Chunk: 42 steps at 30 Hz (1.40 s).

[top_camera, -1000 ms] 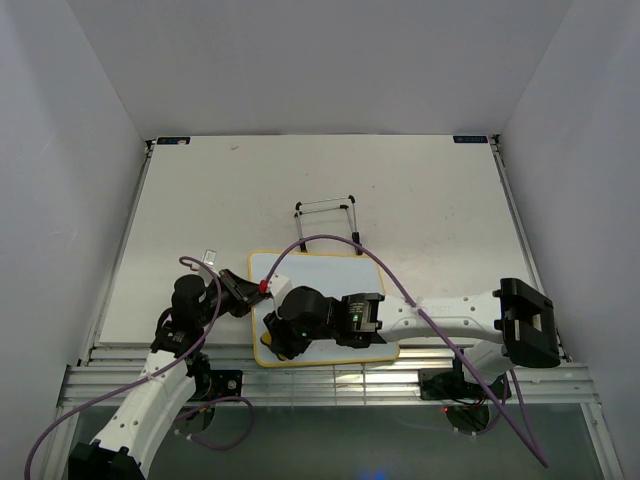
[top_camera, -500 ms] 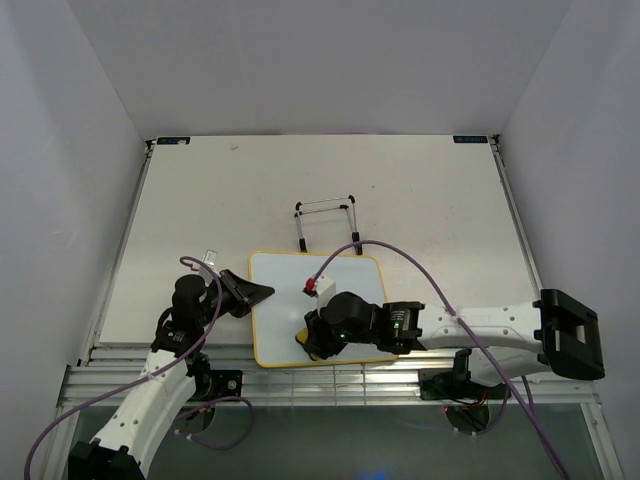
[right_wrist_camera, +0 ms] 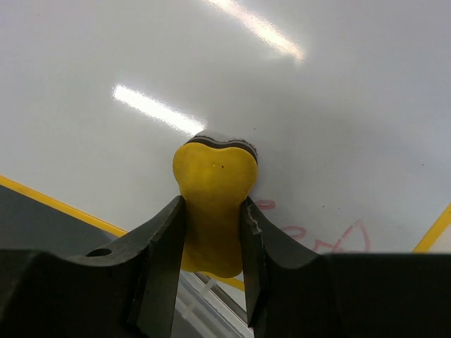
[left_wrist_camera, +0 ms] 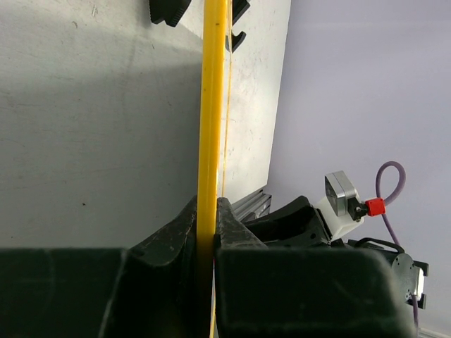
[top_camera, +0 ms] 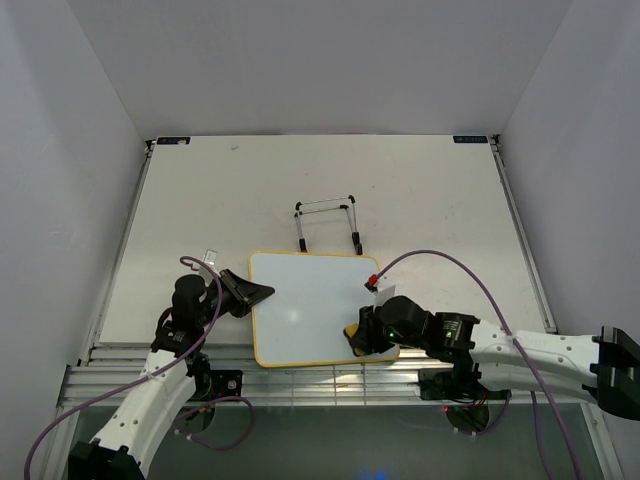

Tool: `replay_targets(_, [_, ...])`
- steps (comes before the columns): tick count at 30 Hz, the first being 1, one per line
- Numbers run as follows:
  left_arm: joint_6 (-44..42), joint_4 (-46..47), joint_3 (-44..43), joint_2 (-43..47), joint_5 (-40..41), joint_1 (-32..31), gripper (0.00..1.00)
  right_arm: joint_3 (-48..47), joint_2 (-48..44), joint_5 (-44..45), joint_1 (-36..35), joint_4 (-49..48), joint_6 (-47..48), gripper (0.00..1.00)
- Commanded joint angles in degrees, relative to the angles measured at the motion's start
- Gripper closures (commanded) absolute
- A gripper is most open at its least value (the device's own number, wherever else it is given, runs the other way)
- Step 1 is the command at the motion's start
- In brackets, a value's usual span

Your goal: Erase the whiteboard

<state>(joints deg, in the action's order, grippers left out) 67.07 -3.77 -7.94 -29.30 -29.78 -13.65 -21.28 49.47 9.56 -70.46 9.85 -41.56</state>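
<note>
Where the table [top_camera: 250, 190] nears its front rails [top_camera: 300, 378], the whiteboard [top_camera: 300, 300] is held at a tilt, left side raised, yellow-framed, its near side almost at the table's edge.
- Item: left gripper [top_camera: 262, 292], jaws pinched tight on the board's left frame, which shows edge-on in the wrist view.
- Item: right gripper [top_camera: 358, 338], clamped on a yellow eraser [right_wrist_camera: 215, 176], whose dark felt end is pressed to the board near its near-right corner.
- Item: red marks [right_wrist_camera: 331, 239], faint strokes just beside the eraser, toward the frame.
- Item: wire stand [top_camera: 327, 222], upright just beyond the board's far edge. Whether its feet touch the frame cannot be told.
- Item: purple cable [top_camera: 450, 262], arching over the table right of the board.
- Room: the table runs on past the stand and out to both sides. White walls [top_camera: 320, 60] close in the far side, left and right.
</note>
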Motion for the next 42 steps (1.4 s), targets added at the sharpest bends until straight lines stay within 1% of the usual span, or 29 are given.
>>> replay_targets(1, [2.28,-0.62,-0.76,0.12,-0.54,-0.24,1.00,-0.69,2.72,1.16,0.23,7.03,1.65,0.80])
replay_targets(6, [2.45,-0.71,-0.76,0.56,-0.63,-0.24,1.00,-7.89,10.80,-2.17,0.06,2.29,5.17,0.80])
replay_targets(9, [2.28,-0.71,-0.76,0.47,-0.80,-0.24,1.00,-13.77,15.37,-3.32,-1.17,-0.96,6.49,0.80])
replay_targets(11, [2.37,-0.71,-0.76,0.56,-0.72,-0.32,1.00,-19.22,18.10,-3.59,-3.19,-2.37,7.63,0.80])
replay_targets(13, [2.63,-0.71,-0.58,0.65,-0.63,-0.32,1.00,-22.83,22.76,-3.67,-5.47,-2.90,8.33,0.80])
replay_targets(14, [2.63,-0.71,-0.49,0.65,-0.63,-0.41,1.00,-26.32,25.99,-3.76,-6.18,-2.99,9.21,0.80])
replay_targets(17, [2.63,-0.80,-0.49,1.00,-0.63,-0.32,1.00,-32.31,30.49,-4.73,-8.73,-3.08,10.53,0.80])
replay_targets(20, [2.63,-0.97,-0.41,1.09,-0.63,-0.41,1.00,-36.10,36.64,-5.08,-11.01,-2.47,11.41,0.80])
replay_targets(24, [2.63,-0.89,-0.32,1.26,-0.63,-0.41,1.00,-40.33,39.99,-5.96,-12.60,-2.20,11.94,0.80])
replay_targets(29, [2.72,-1.06,-0.32,1.17,-0.63,-0.41,1.00,-40.42,41.06,-4.38,-12.51,-1.85,12.47,0.80])
replay_targets(33, [2.63,-0.98,-0.67,1.00,-0.72,-0.50,1.00,-37.53,39.13,-1.23,-11.02,0.08,11.24,0.80])
replay_targets(36, [2.28,-1.06,-0.93,0.73,-0.89,-0.50,1.00,-32.44,36.32,0.98,-8.83,1.75,8.96,0.80])
replay_targets(37, [2.19,-1.06,-0.93,0.65,-0.89,-0.41,1.00,-29.29,35.44,1.33,-8.04,2.19,7.56,0.80])
replay_targets(42, [2.01,-1.06,-0.76,0.65,-1.16,-0.50,1.00,-19.34,28.76,2.30,-3.56,4.30,3.69,0.80])
